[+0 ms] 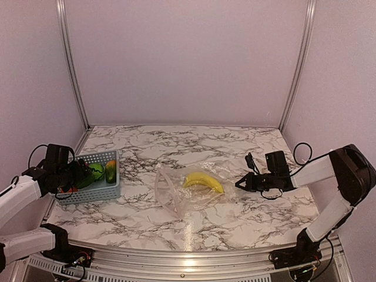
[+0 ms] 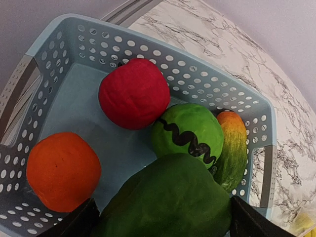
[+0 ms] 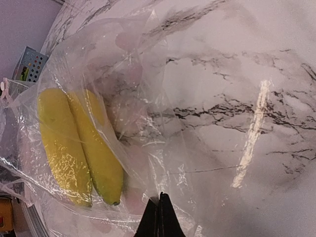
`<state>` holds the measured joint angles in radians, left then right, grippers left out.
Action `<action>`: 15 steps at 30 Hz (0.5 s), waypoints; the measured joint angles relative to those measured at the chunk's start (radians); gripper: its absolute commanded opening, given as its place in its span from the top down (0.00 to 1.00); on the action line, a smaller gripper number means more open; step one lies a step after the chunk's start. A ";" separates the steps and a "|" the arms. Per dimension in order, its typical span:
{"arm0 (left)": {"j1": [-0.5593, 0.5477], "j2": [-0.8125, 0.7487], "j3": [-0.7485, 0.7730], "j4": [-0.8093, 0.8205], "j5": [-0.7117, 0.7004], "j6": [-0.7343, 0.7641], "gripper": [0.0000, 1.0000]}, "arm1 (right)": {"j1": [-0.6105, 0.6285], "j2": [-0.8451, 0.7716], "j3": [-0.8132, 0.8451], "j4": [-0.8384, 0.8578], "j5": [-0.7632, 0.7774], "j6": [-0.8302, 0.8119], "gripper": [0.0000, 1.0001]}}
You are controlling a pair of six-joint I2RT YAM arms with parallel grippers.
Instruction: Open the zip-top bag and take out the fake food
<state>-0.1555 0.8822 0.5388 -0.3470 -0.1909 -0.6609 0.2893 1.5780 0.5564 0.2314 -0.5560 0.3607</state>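
The clear zip-top bag [image 1: 176, 197] lies mid-table with the yellow banana [image 1: 204, 181] inside. My right gripper [image 1: 239, 184] is at the bag's right edge. In the right wrist view its gripper [image 3: 159, 217] is shut, pinching a fold of the bag [image 3: 163, 123] beside the banana [image 3: 79, 143]. My left gripper [image 1: 82, 175] is over the light blue basket [image 1: 111, 192] and is open, with a dark-green vegetable [image 2: 168, 197] between wide-set fingers [image 2: 79, 222]. In the basket [image 2: 64, 24] lie a red fruit [image 2: 133, 94], an orange ball [image 2: 62, 170], a lighter green vegetable [image 2: 190, 131] and an orange-green fruit [image 2: 232, 148].
The basket stands at the table's left edge, close to the left wall. Pale lavender walls and metal posts [image 1: 70, 64] enclose the marble table [image 1: 194, 147] at the back and sides.
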 measured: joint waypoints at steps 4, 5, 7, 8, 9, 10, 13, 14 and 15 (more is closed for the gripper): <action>0.016 0.020 -0.002 -0.022 -0.039 -0.006 0.01 | 0.000 0.000 0.000 0.000 -0.005 0.000 1.00; 0.019 0.030 -0.002 -0.024 -0.045 -0.008 0.01 | 0.000 0.000 0.000 0.000 -0.006 -0.001 1.00; 0.021 0.045 -0.002 -0.025 -0.045 -0.006 0.01 | 0.000 0.000 0.000 0.000 -0.011 -0.003 1.00; 0.021 0.047 -0.002 -0.025 -0.043 -0.004 0.01 | 0.000 0.000 0.000 0.000 -0.013 -0.003 1.00; 0.021 0.047 0.000 -0.025 -0.040 -0.001 0.01 | 0.000 0.000 0.000 0.000 -0.014 -0.003 1.00; 0.021 0.047 0.005 -0.025 -0.033 0.004 0.01 | 0.000 0.000 0.000 0.000 -0.017 -0.004 1.00; 0.014 0.038 0.019 -0.010 0.013 0.023 0.01 | 0.000 0.000 0.000 0.000 -0.026 -0.006 1.00; 0.002 0.028 0.020 0.008 0.035 0.031 0.01 | 0.000 0.000 0.000 0.000 -0.030 -0.007 1.00; -0.018 0.019 0.020 0.025 0.058 0.040 0.01 | 0.000 0.000 0.000 0.001 -0.034 -0.007 1.00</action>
<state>-0.1734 0.9012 0.5591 -0.3222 -0.1326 -0.6205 0.2893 1.5780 0.5564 0.2321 -0.5896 0.3538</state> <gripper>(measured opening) 0.989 0.002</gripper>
